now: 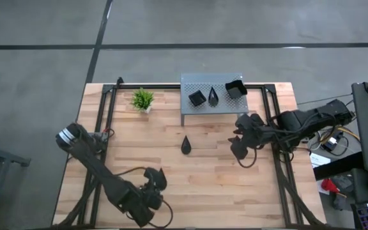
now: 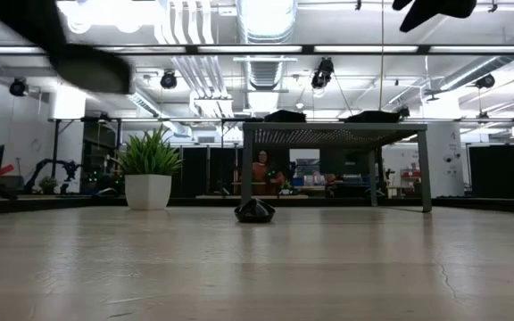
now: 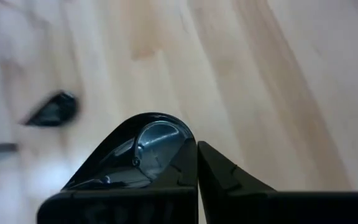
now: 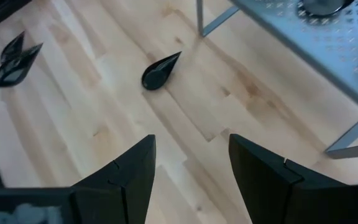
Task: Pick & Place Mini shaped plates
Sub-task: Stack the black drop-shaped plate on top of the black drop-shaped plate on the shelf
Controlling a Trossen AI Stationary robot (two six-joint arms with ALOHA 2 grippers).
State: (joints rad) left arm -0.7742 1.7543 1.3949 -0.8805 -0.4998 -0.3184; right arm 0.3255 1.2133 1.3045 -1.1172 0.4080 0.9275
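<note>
Mini shaped plates: one teardrop plate (image 1: 186,145) lies alone on the wooden table (image 1: 203,185), mid-board, just in front of the grey perforated shelf (image 1: 197,82). Three more sit on the shelf top: a small square plate (image 1: 197,98), a second teardrop (image 1: 214,96), and a deeper square dish (image 1: 235,89) at the right end. Green potted plant (image 1: 142,99) stands left of the shelf. Left gripper (image 1: 154,181) hovers low near the front edge, fingers pressed together, holding another teardrop plate. Right gripper (image 1: 240,144) hangs right of the lone teardrop, fingers about half open, empty.
</note>
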